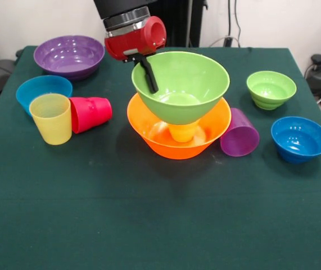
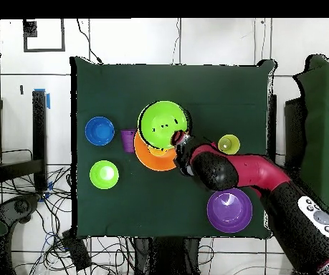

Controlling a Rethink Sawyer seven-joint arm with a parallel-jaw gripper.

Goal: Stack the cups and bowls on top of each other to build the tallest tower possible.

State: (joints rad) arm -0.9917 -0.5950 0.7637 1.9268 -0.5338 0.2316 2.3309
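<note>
Pinched at its rim by the claw [image 1: 149, 76], shut across the wall at ten o'clock: large glossy lime-green plastic bowl [image 1: 185, 84], held above an upright yellow-orange ribbed cup [image 1: 184, 133] inside the large orange plastic bowl [image 1: 149, 132], mid-surface. Next, probably lower the bowl, still held.

Arm is showing glossy red rounded wrist housing [image 1: 138, 38], silver ring above, black upper casing, thin black gripper fingers [image 1: 148, 76].
</note>
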